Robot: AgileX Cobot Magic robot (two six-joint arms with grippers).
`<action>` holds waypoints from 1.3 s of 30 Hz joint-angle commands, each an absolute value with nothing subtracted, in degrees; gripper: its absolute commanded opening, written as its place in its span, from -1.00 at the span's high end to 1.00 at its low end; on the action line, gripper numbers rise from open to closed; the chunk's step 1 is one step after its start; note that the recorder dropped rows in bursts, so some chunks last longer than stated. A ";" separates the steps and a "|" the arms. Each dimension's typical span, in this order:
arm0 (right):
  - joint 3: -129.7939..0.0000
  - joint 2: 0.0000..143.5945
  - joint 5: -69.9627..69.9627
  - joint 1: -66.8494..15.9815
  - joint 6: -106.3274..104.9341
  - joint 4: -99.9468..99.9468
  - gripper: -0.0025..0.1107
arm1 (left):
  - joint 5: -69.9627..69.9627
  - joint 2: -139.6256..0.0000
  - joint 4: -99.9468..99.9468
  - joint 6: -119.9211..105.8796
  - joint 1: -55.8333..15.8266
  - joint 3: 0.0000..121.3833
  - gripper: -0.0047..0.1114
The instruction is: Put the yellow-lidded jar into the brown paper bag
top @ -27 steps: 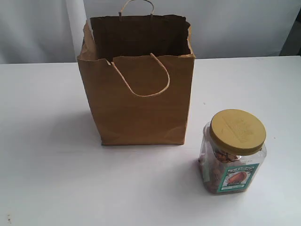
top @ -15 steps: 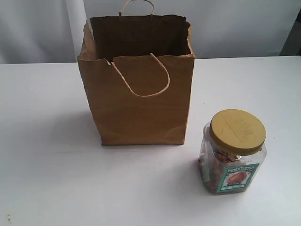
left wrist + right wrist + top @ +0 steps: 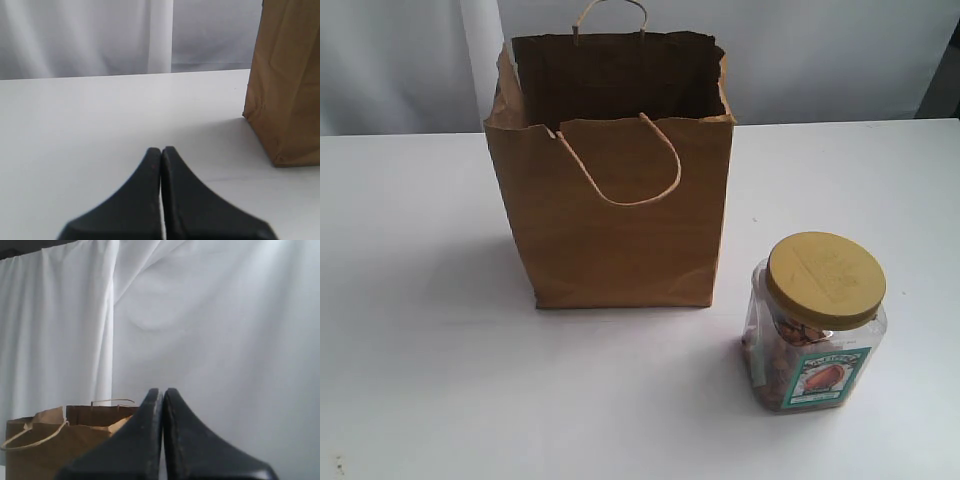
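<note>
The left claw (image 3: 161, 150) has its two black jaws pressed together, tips touching, with nothing between them. The right claw (image 3: 162, 390) looks the same: black jaws closed tip to tip, empty

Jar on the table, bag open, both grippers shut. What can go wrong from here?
1. The jar looks wide with a smooth, clear body. The right gripper and left gripper are both shut, so a late or narrow opening may knock it or slip.
2. The bag stands free and is much taller than the jar. A low carry could catch its creased rim and tip or shove it.
</note>
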State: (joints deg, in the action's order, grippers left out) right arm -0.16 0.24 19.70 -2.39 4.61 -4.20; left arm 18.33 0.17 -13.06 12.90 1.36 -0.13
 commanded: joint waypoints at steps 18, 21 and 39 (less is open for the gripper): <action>-43.18 23.81 -45.28 -1.96 2.77 -0.98 0.96 | 17.76 0.00 -12.85 13.12 1.21 0.00 0.90; -51.73 31.27 -53.55 -1.96 1.71 -0.65 0.96 | 17.76 0.00 -12.85 13.12 1.21 0.00 0.90; -81.04 69.08 -69.96 -9.24 -2.00 4.70 0.96 | 17.76 0.00 -12.85 13.12 1.21 0.00 0.90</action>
